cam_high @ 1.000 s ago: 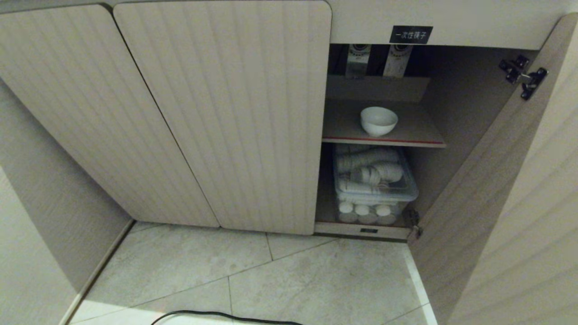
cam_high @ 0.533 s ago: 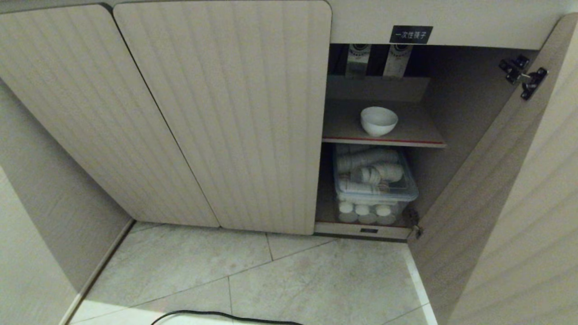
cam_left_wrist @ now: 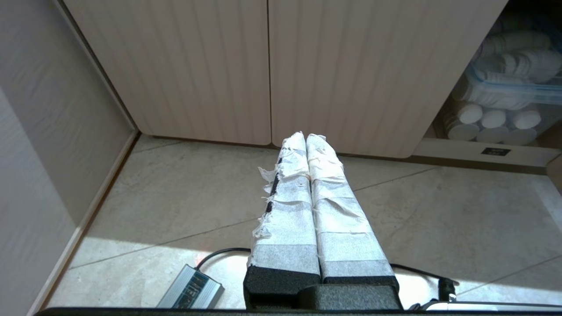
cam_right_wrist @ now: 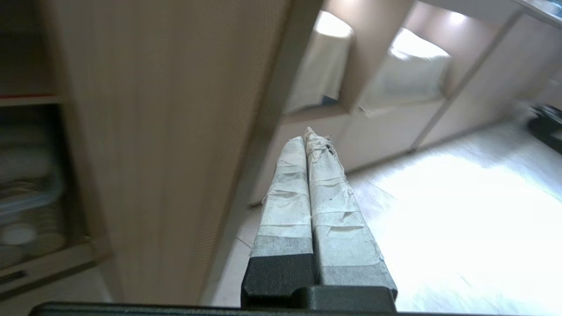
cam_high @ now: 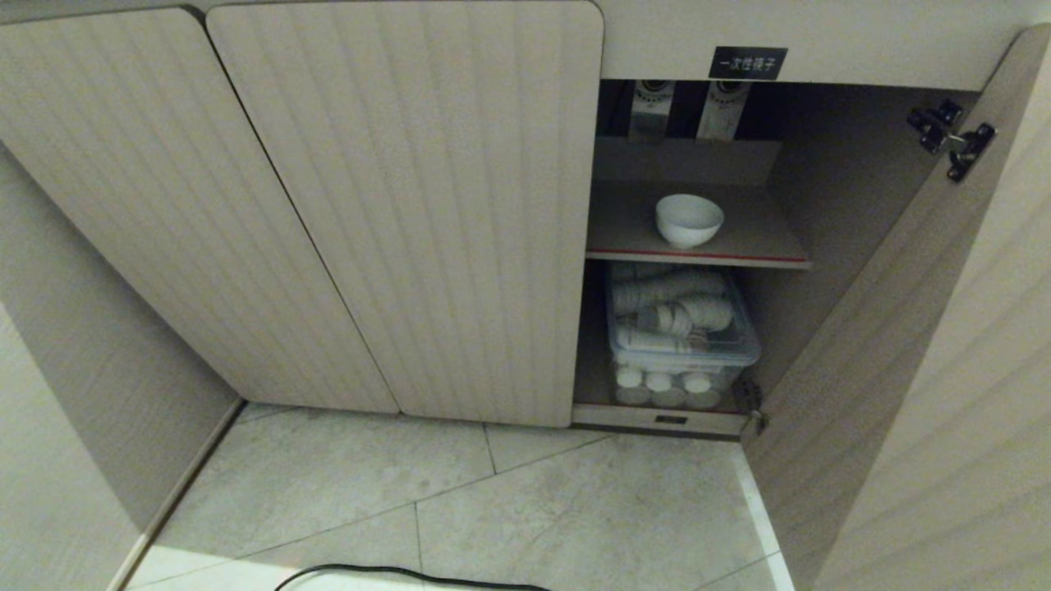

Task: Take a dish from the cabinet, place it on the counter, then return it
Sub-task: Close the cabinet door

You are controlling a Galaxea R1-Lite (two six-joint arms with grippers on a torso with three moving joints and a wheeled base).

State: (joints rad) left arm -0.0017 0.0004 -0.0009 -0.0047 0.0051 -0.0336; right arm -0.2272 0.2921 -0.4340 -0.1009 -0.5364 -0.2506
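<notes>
Grey stone floor tiles [cam_high: 575, 509] lie nearest, with a black cable [cam_high: 410, 572] cut off at the lower edge of the head view. Neither arm appears in that view. The left hand [cam_left_wrist: 306, 137] hangs low over the tiles before the closed ribbed doors [cam_high: 410, 205], its taped fingers [cam_left_wrist: 287, 210] pressed together and holding nothing. The right hand [cam_right_wrist: 306, 135] is likewise pressed together and empty, beside the open door [cam_right_wrist: 167, 131]; its picture is smeared, so the cabinet interior at its edge is hard to make out. Farther back, the cabinet [cam_high: 681, 41] stands open on its right side. A clear lidded bin [cam_high: 681, 349] of white ribbed cups fills the bottom compartment, partly shadowed. Above it, the dish [cam_high: 689, 220] sits upright on the grey shelf [cam_high: 772, 238] with the red front edge. Behind, two pale patterned items are half hidden under the black label [cam_high: 747, 63].
</notes>
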